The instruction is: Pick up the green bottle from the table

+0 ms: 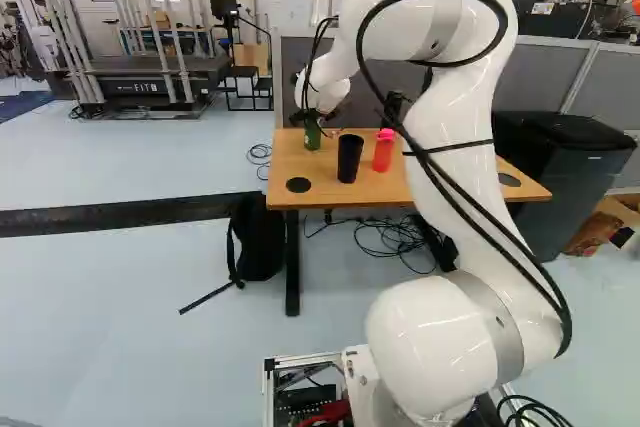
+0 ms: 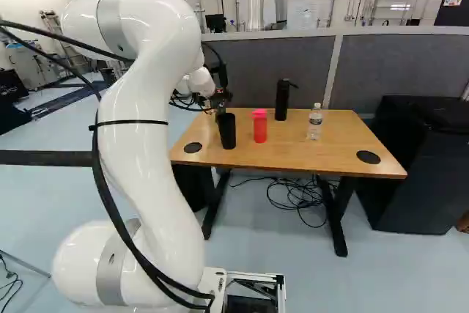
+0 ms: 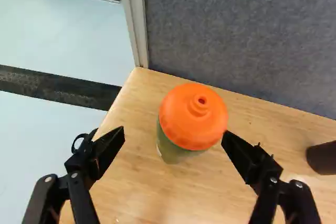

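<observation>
Clock: 12 is ahead, past the fingertips. Black two-finger gripper [image 3: 174, 135]: fingers spread wide, nothing gripped. Target, the green bottle with a domed orange lid [image 3: 193, 115], stands upright near a corner of the light wooden table [image 3: 142, 182], slightly off the fingertip midpoint toward 1 o'clock; fingers at its 8 and 4 o'clock.

Step in hand, as judged: final alignment, then descent. Ease toward 1 o'clock until both gaps match; the 4 o'clock finger looks the closer and could clip the lid and tip the bottle. Lower until the pads face the green body, below the lid. Close evenly, then lift straight up. From the base, the black tumbler [image 1: 350, 157] sits at the bottle's 4 o'clock; avoid drifting that way.
</observation>
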Controlling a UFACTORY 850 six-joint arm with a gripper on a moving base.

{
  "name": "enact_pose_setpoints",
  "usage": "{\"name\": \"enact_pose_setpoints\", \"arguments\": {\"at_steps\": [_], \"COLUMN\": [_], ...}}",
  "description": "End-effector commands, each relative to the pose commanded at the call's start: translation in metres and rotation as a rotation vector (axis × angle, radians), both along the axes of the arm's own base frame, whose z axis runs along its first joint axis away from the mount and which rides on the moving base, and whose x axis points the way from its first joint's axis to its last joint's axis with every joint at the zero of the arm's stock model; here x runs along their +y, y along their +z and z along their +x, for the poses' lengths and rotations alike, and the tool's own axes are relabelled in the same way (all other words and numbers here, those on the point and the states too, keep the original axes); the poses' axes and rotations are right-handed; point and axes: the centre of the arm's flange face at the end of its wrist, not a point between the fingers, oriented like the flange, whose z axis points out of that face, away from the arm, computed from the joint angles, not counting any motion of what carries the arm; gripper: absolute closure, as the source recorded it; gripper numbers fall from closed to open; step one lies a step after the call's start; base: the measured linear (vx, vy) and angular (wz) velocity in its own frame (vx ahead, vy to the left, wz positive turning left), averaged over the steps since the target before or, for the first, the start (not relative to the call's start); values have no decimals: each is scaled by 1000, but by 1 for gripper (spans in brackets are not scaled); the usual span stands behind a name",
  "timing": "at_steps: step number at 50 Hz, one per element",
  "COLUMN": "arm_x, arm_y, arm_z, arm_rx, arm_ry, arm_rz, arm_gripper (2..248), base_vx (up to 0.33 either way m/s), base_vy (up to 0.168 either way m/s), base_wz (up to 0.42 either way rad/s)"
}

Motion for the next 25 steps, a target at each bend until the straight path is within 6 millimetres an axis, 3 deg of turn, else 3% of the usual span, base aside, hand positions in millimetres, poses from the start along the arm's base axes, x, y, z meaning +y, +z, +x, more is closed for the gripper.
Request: {"name": "enact_pose_setpoints", "arguments": {"at_steps": [10, 11, 16, 17, 21, 22, 25], "arm_x": [1, 1, 2, 2, 2, 2, 2], "arm_y": [-1, -2, -2, -2, -2, -2, -2], "arm_z": [10, 10, 11, 11, 11, 11, 11], "arm_rx": [-9, -9, -10, -10, -10, -10, -10], "arm_ry": [1, 1, 1, 1, 1, 1, 1], "arm_rz": [1, 1, 1, 1, 1, 1, 1], "arm_gripper": [4, 39, 39, 77, 77, 116, 116], "base_vx": [0, 0, 0, 0, 0, 0, 0], "base_vy": [0, 0, 0, 0, 0, 0, 0], "base_wz": [0, 0, 0, 0, 0, 0, 0]}}
